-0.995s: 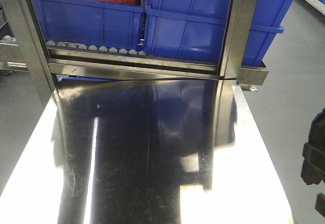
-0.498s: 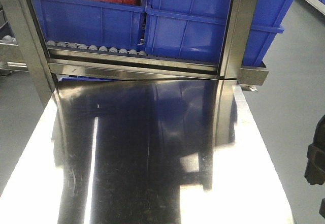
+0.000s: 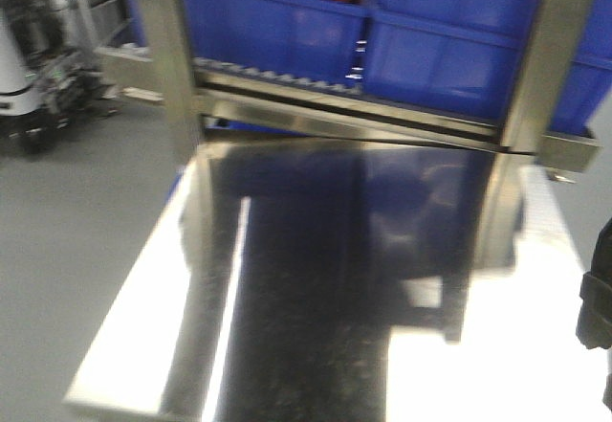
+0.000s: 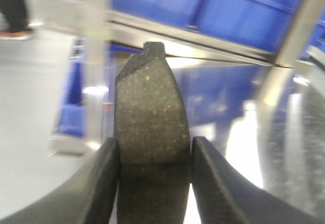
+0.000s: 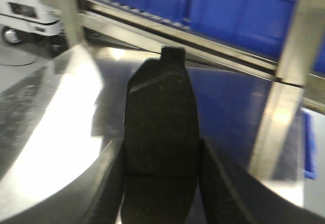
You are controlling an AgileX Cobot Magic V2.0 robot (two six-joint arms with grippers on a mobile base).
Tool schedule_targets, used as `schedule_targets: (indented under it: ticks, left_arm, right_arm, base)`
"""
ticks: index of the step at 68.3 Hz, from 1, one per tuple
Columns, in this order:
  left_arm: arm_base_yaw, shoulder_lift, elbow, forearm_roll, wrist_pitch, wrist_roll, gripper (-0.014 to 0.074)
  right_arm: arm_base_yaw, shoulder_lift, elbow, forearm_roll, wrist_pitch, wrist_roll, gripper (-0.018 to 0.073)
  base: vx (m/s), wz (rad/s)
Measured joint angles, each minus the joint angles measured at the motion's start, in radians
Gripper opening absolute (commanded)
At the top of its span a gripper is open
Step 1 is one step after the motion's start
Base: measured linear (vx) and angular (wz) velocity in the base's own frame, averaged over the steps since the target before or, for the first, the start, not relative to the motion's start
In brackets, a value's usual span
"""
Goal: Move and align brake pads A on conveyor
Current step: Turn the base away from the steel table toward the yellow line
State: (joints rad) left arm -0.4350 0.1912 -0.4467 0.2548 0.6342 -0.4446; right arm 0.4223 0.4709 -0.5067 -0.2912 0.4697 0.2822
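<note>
In the left wrist view, a dark-grey speckled brake pad A (image 4: 150,107) stands up between the fingers of my left gripper (image 4: 154,148), its end tab pointing away. The left gripper is shut on it. My right gripper (image 5: 161,150) is likewise shut on a second, darker-looking brake pad A (image 5: 160,112), gripped near the groove across its middle. Both pads hang above the shiny steel tabletop (image 5: 56,117). The conveyor is out of view. In the front view only a black piece of the right arm (image 3: 598,307) shows, at the right edge.
The steel tabletop (image 3: 316,326) runs up to a steel roller rack (image 3: 287,82) carrying blue bins (image 3: 440,49), framed by steel posts (image 3: 172,68). Grey floor (image 3: 67,231) lies to the left, with machinery (image 3: 29,58) at the far left.
The front view has swung left and gone blurry: table and rack now sit further right in frame and tilted, while floor and machinery have come into view on the left.
</note>
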Motion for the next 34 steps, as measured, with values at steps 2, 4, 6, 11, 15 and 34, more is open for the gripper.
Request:
schedule_targets:
  ticks: [2, 4, 6, 11, 15, 34]
  left_arm:
    - [0.000, 0.000, 0.000, 0.000, 0.000, 0.000, -0.0006]
    - [0.000, 0.000, 0.000, 0.000, 0.000, 0.000, -0.0006]
    - [0.000, 0.000, 0.000, 0.000, 0.000, 0.000, -0.0006]
    - [0.000, 0.000, 0.000, 0.000, 0.000, 0.000, -0.0006]
    - [0.000, 0.000, 0.000, 0.000, 0.000, 0.000, -0.0006]
    - [0.000, 0.000, 0.000, 0.001, 0.000, 0.000, -0.0006]
  right_arm:
    - [0.000, 0.000, 0.000, 0.000, 0.000, 0.000, -0.0004]
    - [0.000, 0.000, 0.000, 0.000, 0.000, 0.000, -0.0004]
    - [0.000, 0.000, 0.000, 0.000, 0.000, 0.000, -0.0004]
    - [0.000, 0.000, 0.000, 0.000, 0.000, 0.000, -0.0004]
    - [0.000, 0.000, 0.000, 0.000, 0.000, 0.000, -0.0004]
    - [0.000, 0.000, 0.000, 0.000, 0.000, 0.000, -0.0004]
  base:
    - [-0.17, 0.70]
    - [-0.18, 0.73]
    - [-0.19, 0.78]
    - [-0.21, 0.83]
    - [-0.22, 0.89]
    - [-0.23, 0.88]
